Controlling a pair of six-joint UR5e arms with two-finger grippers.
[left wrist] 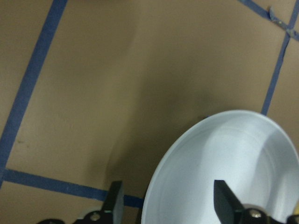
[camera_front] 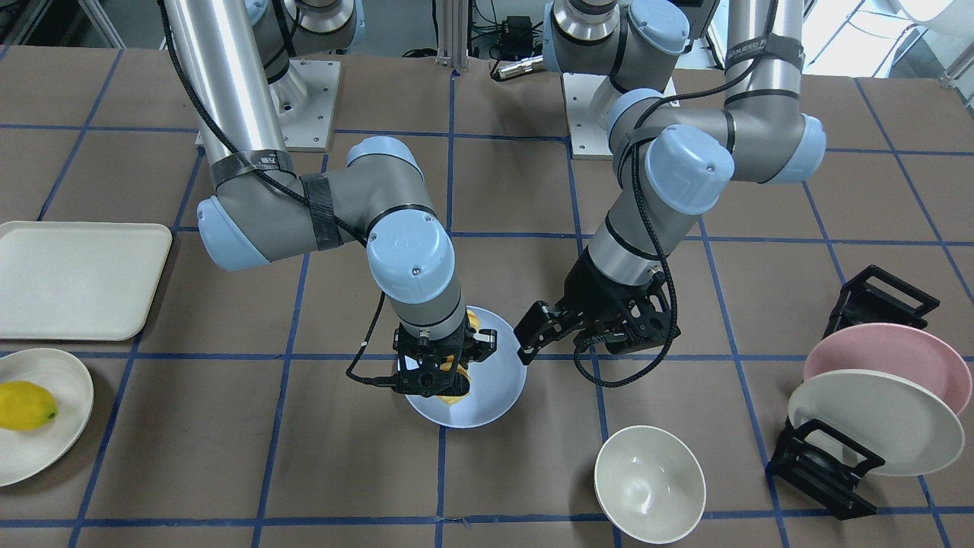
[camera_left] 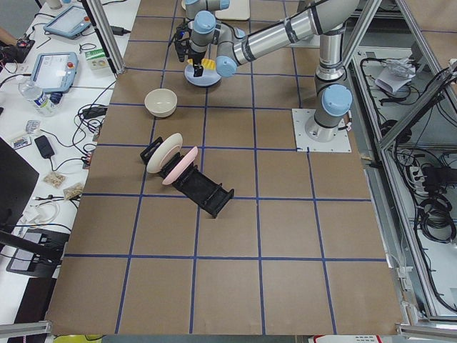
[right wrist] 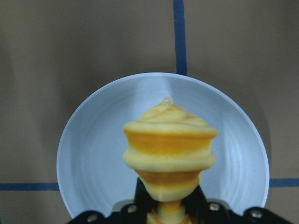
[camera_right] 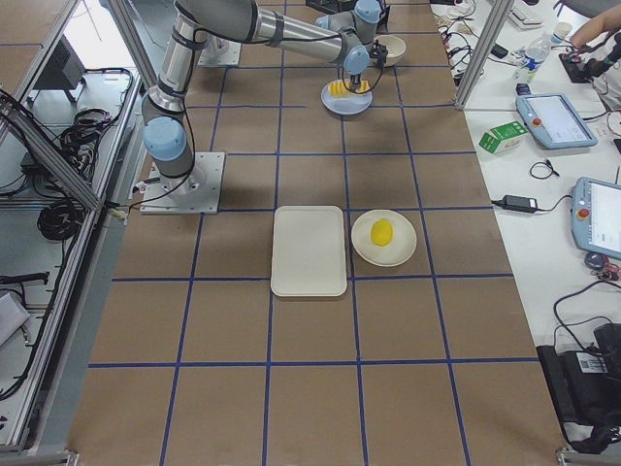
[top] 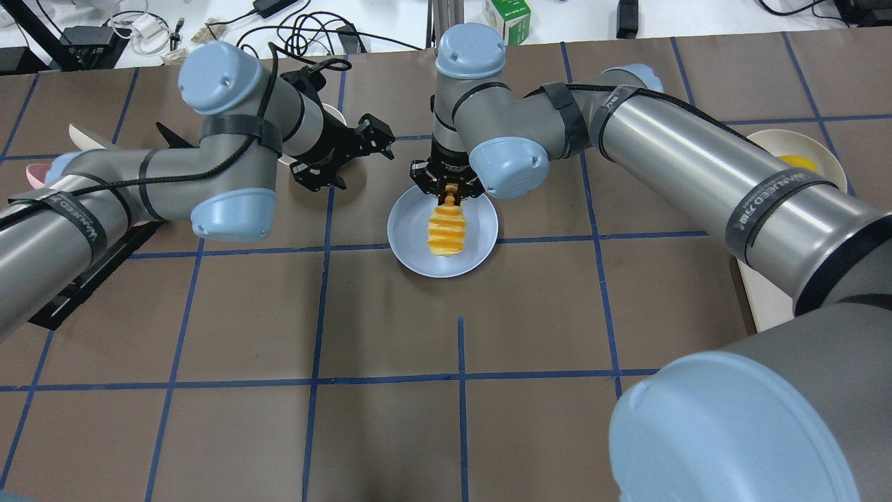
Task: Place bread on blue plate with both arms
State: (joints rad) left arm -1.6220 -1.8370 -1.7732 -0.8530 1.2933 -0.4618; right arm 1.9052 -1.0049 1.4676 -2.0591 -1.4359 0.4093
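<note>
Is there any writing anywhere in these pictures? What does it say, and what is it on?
"VANEED", white on the black strap round the right arm; the letters after it are unclear.
"VANEED", as far as it reads, on the matching strap round the left arm.
Green carton: print too small to read.
Bread and plate: no text.

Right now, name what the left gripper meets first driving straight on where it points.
Probably the near rim of the round pale-blue matte plate, which the left gripper frames between open jaws; depth is unclear.
</note>
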